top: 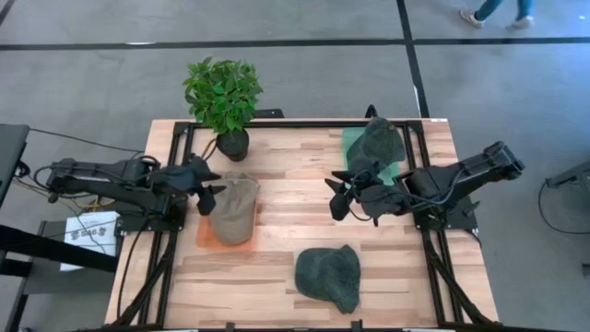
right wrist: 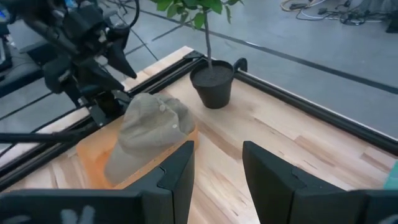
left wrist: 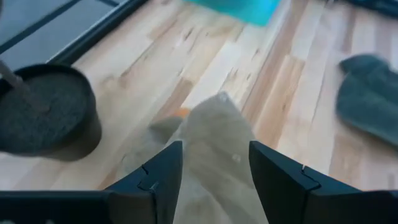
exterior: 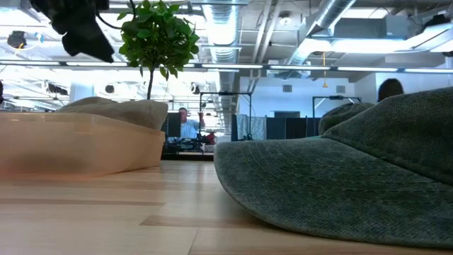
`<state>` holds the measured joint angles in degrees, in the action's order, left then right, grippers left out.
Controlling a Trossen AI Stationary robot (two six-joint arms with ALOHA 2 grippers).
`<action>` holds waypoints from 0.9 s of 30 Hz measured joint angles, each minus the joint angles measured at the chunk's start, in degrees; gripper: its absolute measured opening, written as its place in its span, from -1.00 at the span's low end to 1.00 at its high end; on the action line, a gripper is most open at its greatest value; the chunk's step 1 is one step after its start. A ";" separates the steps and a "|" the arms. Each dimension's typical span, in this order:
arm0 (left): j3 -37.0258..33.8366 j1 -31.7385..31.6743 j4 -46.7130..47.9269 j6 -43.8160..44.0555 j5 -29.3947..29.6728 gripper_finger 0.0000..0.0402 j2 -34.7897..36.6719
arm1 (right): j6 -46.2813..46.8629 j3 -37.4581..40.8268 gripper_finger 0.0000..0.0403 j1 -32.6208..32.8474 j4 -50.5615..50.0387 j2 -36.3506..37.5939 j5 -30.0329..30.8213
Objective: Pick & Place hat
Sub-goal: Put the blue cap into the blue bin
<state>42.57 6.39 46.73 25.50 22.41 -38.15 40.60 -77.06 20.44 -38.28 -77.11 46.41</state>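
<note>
A soft tan hat (top: pixel 234 210) lay slumped on an orange tray (top: pixel 206 232); both hands, left hand (top: pixel 212 187) and right hand (top: pixel 337 196), hovered open, apparently empty. A potted plant (top: pixel 224 103) stood near the worktop's (top: pixel 277 267) far edge.

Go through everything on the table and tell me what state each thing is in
Tan hat: lying on the orange tray.
Green hat: flat on the table, near edge.
Second green hat: on the teal tray.
Potted plant: upright.
Left pincer: open, empty.
Right pincer: open, empty.
</note>
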 joint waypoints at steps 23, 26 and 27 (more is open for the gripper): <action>5.74 7.38 -28.98 0.09 -7.84 -1.00 -23.21 | 16.64 0.00 -0.62 5.21 -13.79 -5.39 -7.71; 9.66 9.26 -28.89 -0.44 -7.02 -1.00 -29.14 | 24.14 0.00 -0.81 8.91 -20.01 -5.39 -7.80; 11.05 9.63 -28.85 -1.16 -6.99 -1.00 -31.00 | 26.68 0.00 -0.89 10.16 -21.64 -5.39 -8.14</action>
<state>53.62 16.02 17.88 24.33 15.42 -69.14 67.28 -77.06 30.61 -59.92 -82.50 38.26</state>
